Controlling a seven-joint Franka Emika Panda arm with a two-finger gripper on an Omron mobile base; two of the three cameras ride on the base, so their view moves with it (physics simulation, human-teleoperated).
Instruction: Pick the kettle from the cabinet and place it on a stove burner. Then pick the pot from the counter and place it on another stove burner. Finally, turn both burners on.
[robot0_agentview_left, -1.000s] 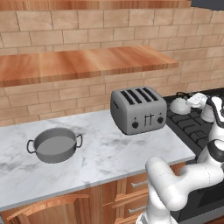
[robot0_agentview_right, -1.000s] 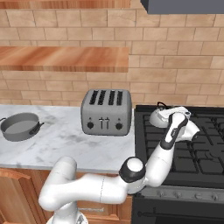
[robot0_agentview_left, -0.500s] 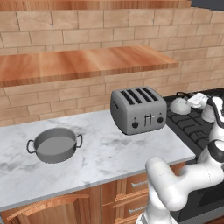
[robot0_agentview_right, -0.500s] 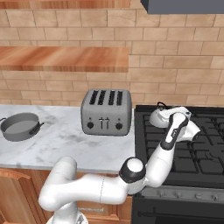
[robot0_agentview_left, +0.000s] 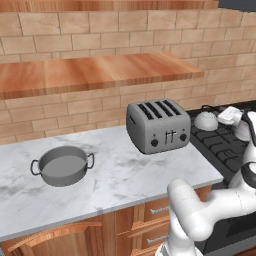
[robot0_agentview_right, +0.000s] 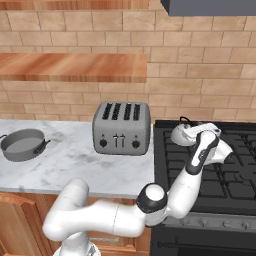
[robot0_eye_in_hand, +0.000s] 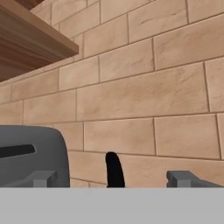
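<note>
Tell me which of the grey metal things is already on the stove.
The kettle: the small dome with the thin black handle, sitting on a back stove burner by the gripper. The pot and toaster stand on the counter.

The kettle (robot0_agentview_left: 206, 120) is shiny silver-grey with a thin black handle, and the pot (robot0_agentview_left: 63, 166) is dull grey. The counter (robot0_agentview_left: 125, 180) is white with grey streaks. The cabinet (robot0_agentview_left: 95, 72) is reddish-brown wood, and the toaster (robot0_agentview_left: 157, 126) is grey.

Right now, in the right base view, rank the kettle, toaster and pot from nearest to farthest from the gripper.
1. Kettle: on the stove's back-left burner, right beside the gripper.
2. Toaster: on the counter, just left of the stove.
3. Pot: far left on the counter.
</note>
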